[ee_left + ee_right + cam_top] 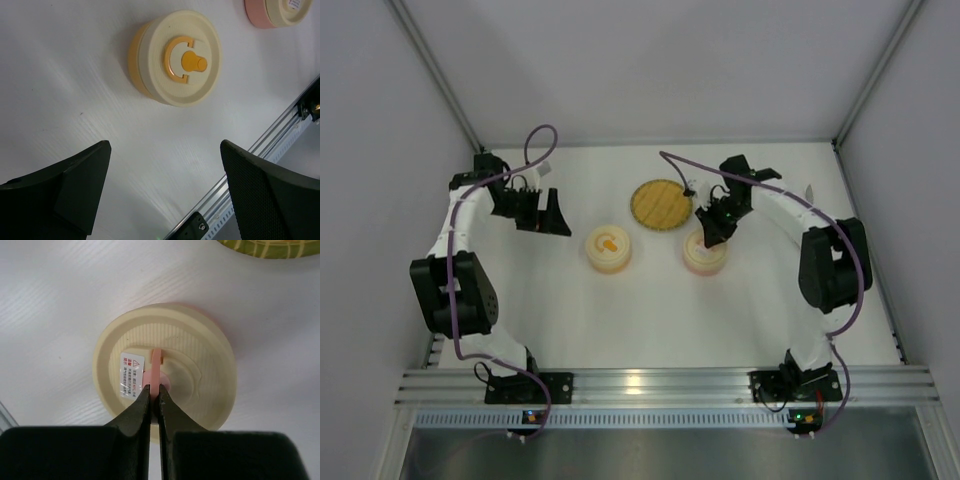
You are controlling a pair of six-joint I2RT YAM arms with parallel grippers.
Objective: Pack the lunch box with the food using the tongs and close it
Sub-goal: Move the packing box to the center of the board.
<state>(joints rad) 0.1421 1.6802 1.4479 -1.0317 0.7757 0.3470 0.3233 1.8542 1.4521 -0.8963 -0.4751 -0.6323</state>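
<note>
Two round lunch box containers with cream lids stand mid-table. The yellow one has an orange ring handle and its lid is on. The pink one sits to its right. My right gripper is over the pink one, shut on the thin pink handle at the centre of its lid. My left gripper hangs open over bare table, left of the yellow container, with nothing between its fingers. The food is out of view, and the tip of the tongs shows at the back right, beside my right arm.
A round woven yellow-green plate lies just behind the two containers. The pink container's edge shows in the left wrist view. An aluminium rail runs along the near edge, and grey walls close off three sides.
</note>
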